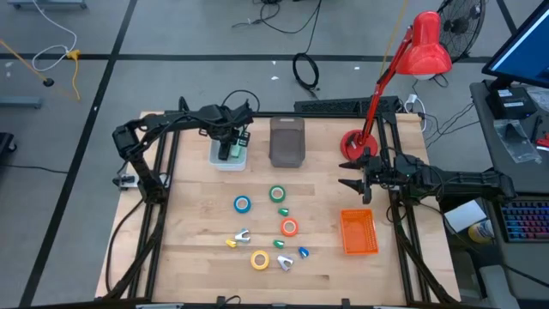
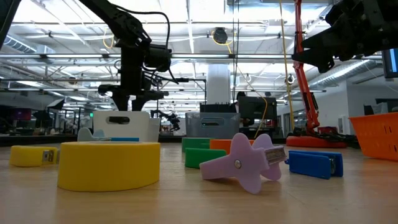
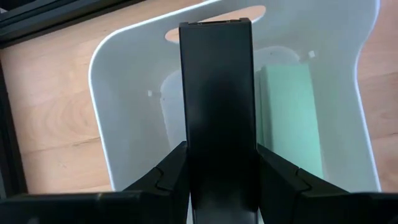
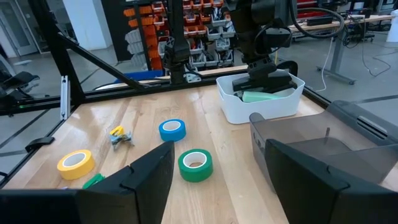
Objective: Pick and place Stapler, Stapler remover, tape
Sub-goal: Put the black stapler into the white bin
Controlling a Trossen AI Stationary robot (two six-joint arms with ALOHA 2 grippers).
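My left gripper (image 1: 230, 148) stands over the white bin (image 1: 216, 160) at the table's far left, shut on a black stapler (image 3: 217, 106). A green stapler (image 3: 289, 112) lies in the bin beside it. The blue (image 1: 243, 204), green (image 1: 277, 194), orange (image 1: 289, 227) and yellow (image 1: 260, 259) tape rolls lie flat mid-table. Small claw-shaped staple removers (image 1: 285, 263) lie scattered among them. My right gripper (image 1: 356, 184) hovers open above the table's right side, touching nothing. My left gripper pinches the black stapler's long sides (image 3: 186, 155) between its two fingers (image 3: 165, 180), which lie across the stapler. The fingers come from above, pointing down. In the right wrist view the stapler (image 4: 264, 83) lies about level at the white bin's rim, above the green stapler (image 4: 264, 96).
A grey bin (image 1: 286, 142) stands right of the white bin. An orange basket (image 1: 358, 232) sits near the right edge, below my right gripper. A red desk lamp's base (image 1: 352, 144) stands at the far right corner. Bare wood lies along the near and left sides.
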